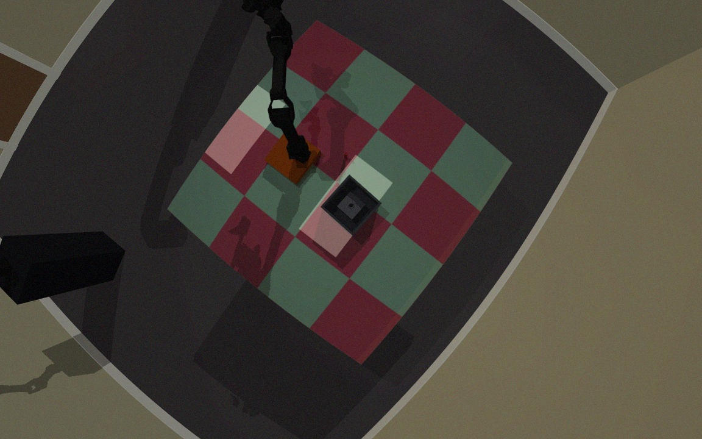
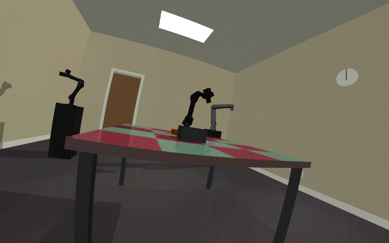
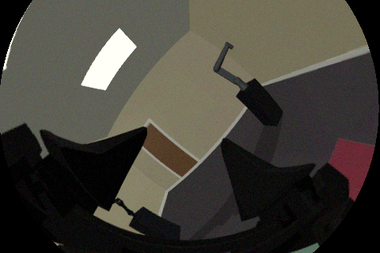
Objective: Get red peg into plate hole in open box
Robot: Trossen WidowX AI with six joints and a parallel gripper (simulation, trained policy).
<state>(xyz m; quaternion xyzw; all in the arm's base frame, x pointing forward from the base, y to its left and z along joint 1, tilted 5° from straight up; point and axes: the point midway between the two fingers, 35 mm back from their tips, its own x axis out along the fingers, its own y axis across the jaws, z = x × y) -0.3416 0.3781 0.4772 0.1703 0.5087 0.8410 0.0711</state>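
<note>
"Inspector here. State of the end effector?"

"From my remote station, I find the gripper [image 1: 255, 5] [image 2: 208, 96] [image 3: 185, 137] spread wide, with nothing between its fingers. It hangs high, well apart from the work, and the wrist view faces walls and ceiling."

"Location of the red peg?"

"On the checkered table [image 1: 424, 229] [image 2: 189, 160], near the grey box [image 1: 333, 215] [image 2: 192, 134] but outside it. The top view shows a small red thing [image 1: 345, 157]; I take that to be the peg. Whether it stands or lies, I cannot tell. The exterior view does not show it."

"Expected handling?"

"My judgement: light, stiff, not fragile. It looks slim, so a poor grip could let it roll or swivel, and a smooth surface might slip."

"Recommended hold?"

"If upright, across the upper part, fingers level with each other, leaving the lower end free. If lying, across the middle, then a check of its tilt, since it must enter end first."

"And the receiving side?"

"The box is open, with a dark hole in the plate [image 1: 342, 203] inside. Its walls could catch my fingers. Picking is the step in hand; insertion remains undone."
</note>
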